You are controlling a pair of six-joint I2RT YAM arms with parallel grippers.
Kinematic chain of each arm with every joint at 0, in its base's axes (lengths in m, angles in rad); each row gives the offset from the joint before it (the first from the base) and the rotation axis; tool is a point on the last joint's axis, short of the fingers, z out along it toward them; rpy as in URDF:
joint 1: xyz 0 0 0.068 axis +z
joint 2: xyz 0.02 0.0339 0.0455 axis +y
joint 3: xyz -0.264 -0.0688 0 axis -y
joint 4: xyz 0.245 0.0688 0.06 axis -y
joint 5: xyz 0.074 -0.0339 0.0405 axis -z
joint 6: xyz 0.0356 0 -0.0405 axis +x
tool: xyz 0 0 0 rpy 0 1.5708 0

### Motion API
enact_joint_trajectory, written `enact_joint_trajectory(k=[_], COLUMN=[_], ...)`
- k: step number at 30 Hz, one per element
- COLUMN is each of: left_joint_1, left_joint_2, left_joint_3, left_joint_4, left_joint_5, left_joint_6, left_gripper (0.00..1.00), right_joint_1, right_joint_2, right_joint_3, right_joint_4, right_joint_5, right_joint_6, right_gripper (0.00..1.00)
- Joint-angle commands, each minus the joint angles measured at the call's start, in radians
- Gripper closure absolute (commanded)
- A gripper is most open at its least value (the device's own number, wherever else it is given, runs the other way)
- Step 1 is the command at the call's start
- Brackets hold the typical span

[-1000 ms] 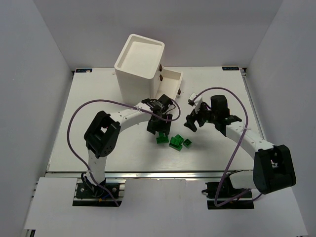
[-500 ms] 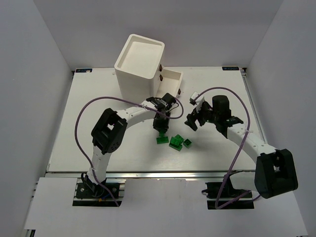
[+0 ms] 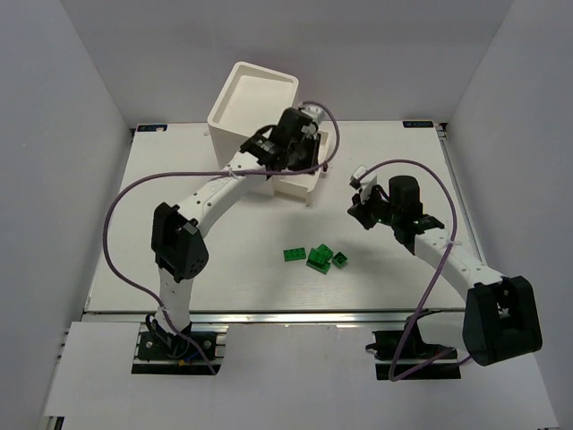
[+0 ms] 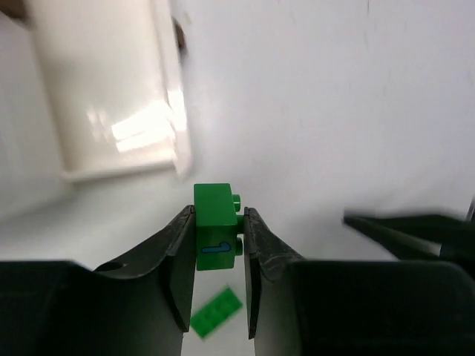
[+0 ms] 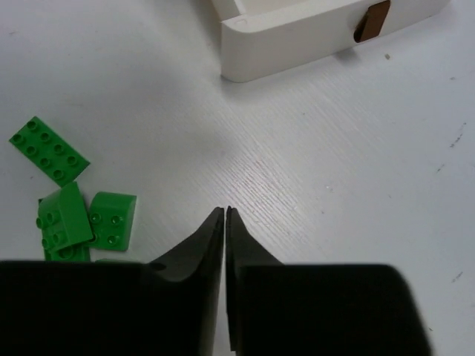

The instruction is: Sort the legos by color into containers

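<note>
Top view: we list a white cabinet [image 3: 252,106] at the far side of the table [image 3: 179,197], with one drawer [image 3: 300,186] pulled out. The left claw [image 3: 295,141] is raised above that drawer, its load too small to make out here. Several loose green bricks [image 3: 320,257] lie together on the table, well apart from the drawer, and the right claw [image 3: 356,211] hangs between them and the drawer. Left wrist view: the claw pinches one green brick [image 4: 214,209] by its sides in mid-air. The drawer shows blurred at upper left, and we cannot tell whether the brick is over its opening. Right wrist view: the fingers are pressed together with nothing between them, tips well above the table. The loose bricks lie to the left, and the drawer front with its brown knob [image 5: 369,21] is ahead. Step in hand, by our reckoning — carrying a green brick to the drawer. The next move calls for centring the brick over the open drawer, then spreading the claw — the right claw must spread too before it can take another brick.
</note>
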Motion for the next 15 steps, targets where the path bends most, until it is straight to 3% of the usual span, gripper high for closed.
enact_joint_trajectory(k=[1,3,5,7,8,9,11,15], left_joint_1=[0.082,0.093,0.121,0.131,0.131,0.131,0.131,0.131], left_joint_2=[0.078,0.139,0.218,0.248,0.259,0.268,0.281,0.285], left_joint_3=[0.113,0.224,0.287,0.32,0.334,0.343,0.341,0.341], left_joint_4=[0.016,0.009,0.013,0.039,0.048,0.052,0.064,0.064], left_joint_5=[-0.088,-0.119,-0.118,-0.093,-0.079,-0.075,-0.061,-0.064], left_joint_6=[0.024,0.029,0.02,0.018,0.018,0.011,0.007,0.003], left_gripper=[0.99,0.97,0.89,0.79,0.65,0.59,0.47,0.33], right_joint_1=[-0.005,-0.007,-0.005,-0.005,-0.007,-0.008,-0.008,-0.007], right_joint_2=[-0.013,-0.042,-0.065,-0.078,-0.088,-0.091,-0.096,-0.082], right_joint_3=[0.048,0.032,0.02,0.023,0.023,0.025,0.029,0.049], right_joint_4=[-0.045,-0.045,-0.079,-0.106,-0.126,-0.137,-0.184,-0.275], right_joint_5=[-0.115,-0.14,-0.148,-0.163,-0.163,-0.175,-0.203,-0.31], right_joint_6=[-0.022,-0.04,-0.062,-0.112,-0.121,-0.141,-0.172,-0.25], right_gripper=[1.0,1.0,0.99,0.79,0.57,0.49,0.38,0.3])
